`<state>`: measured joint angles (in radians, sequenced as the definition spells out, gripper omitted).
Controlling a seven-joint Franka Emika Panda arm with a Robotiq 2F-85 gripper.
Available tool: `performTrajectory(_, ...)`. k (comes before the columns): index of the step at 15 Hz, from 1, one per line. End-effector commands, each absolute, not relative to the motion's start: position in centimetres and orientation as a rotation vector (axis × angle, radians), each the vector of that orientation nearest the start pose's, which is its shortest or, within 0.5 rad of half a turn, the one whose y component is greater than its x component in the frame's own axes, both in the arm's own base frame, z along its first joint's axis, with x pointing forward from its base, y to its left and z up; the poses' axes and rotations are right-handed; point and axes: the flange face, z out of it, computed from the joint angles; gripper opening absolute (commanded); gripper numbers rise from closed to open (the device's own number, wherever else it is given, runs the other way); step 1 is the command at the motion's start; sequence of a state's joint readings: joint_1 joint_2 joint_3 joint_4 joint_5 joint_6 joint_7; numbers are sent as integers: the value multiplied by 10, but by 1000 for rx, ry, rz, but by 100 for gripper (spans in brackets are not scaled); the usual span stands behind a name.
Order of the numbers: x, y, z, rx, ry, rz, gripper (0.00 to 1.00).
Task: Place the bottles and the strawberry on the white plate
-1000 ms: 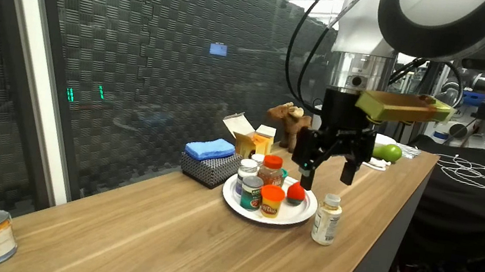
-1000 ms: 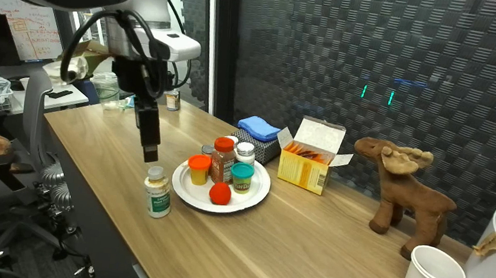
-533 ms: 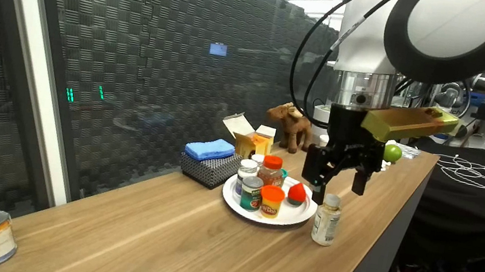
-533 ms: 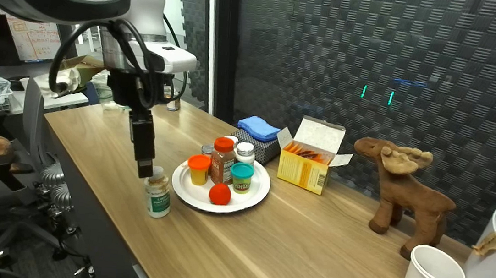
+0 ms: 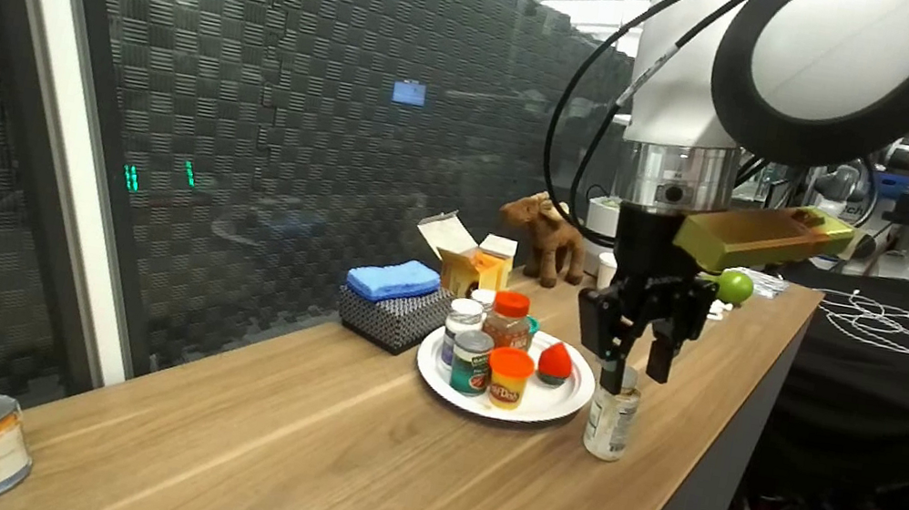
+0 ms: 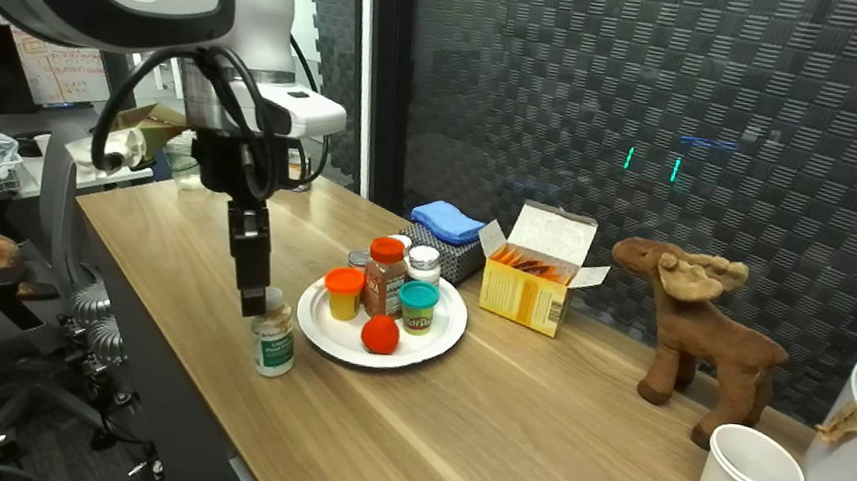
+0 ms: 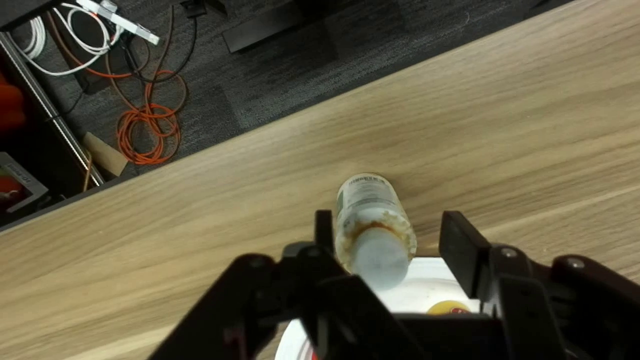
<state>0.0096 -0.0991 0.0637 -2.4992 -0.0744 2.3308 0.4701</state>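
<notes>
End effector (image 7: 388,230) loosely straddles bottle (image 6: 276,345) near table edge (image 7: 300,112).

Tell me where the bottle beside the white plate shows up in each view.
In an exterior view: bottle, right of centre, lower half, just right of the white plate.
In an exterior view: bottle, left of centre, lower half, just left of the white plate.
In the wrist view: bottle, just below and right of centre; white plate partly hidden, lower down.
Shared landmark: white plate.
</notes>
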Motion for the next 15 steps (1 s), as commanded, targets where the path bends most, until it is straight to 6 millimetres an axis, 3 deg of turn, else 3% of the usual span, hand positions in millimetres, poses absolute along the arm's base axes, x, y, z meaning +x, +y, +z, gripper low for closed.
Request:
performTrajectory(1,462,22,319,-3190,549,81,27)
performTrajectory(3,465,17,319,-3197,555,79,34)
performTrajectory(4,467,14,319,-3202,555,76,47)
performTrajectory(5,468,11,318,-3207,558,77,21)
performTrajectory(8,470,10,317,-3207,552,76,6)
performTrajectory(15,466,33,346,-3297,470,27,8)
